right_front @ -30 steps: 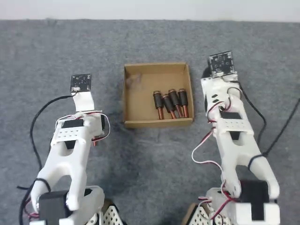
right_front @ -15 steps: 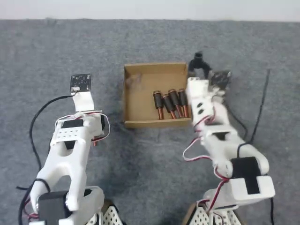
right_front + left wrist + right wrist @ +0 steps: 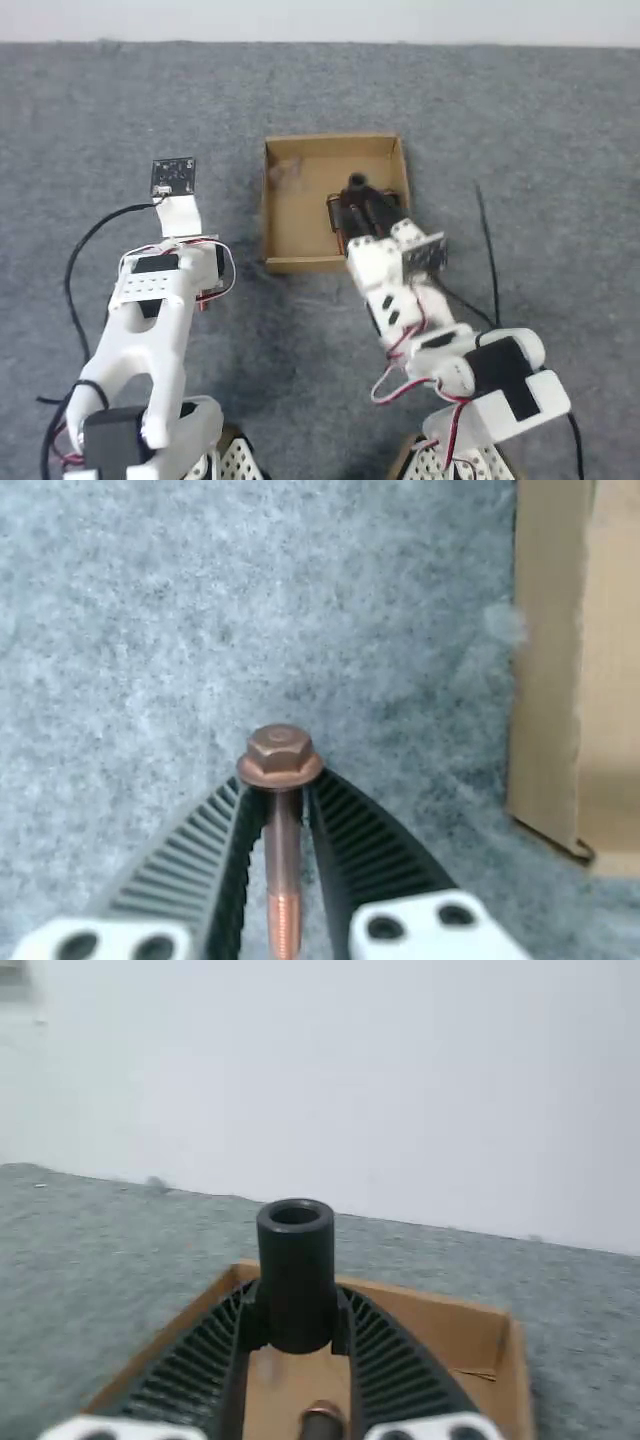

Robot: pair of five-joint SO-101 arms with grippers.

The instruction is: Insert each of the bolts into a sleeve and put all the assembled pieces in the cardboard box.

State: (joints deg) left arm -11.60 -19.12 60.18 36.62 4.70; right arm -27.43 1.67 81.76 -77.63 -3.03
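A: Left side?
B: left gripper (image 3: 281, 802) is pinching a copper bolt (image 3: 281, 764) by its bare shank. The hex head sits just past the fingertips. It's low over the grey mat (image 3: 120, 100), left of the cardboard box (image 3: 300, 215) and not touching it.
A: Box?
B: Open top, mid-table between the two arms. Assembled pieces (image 3: 338, 218) lie in its right half, black sleeves with copper shanks pointing back toward the arms. Can't give a count because the right arm (image 3: 400, 290) covers part of the row.
A: Right side?
B: right gripper (image 3: 358, 202) is over the box's right half, above those pieces. Its fingers are clamped on a loose black sleeve (image 3: 357, 185), gripped at its lower end. It's roughly upright with the open bore facing up. Can't tell if anything is inside the bore.
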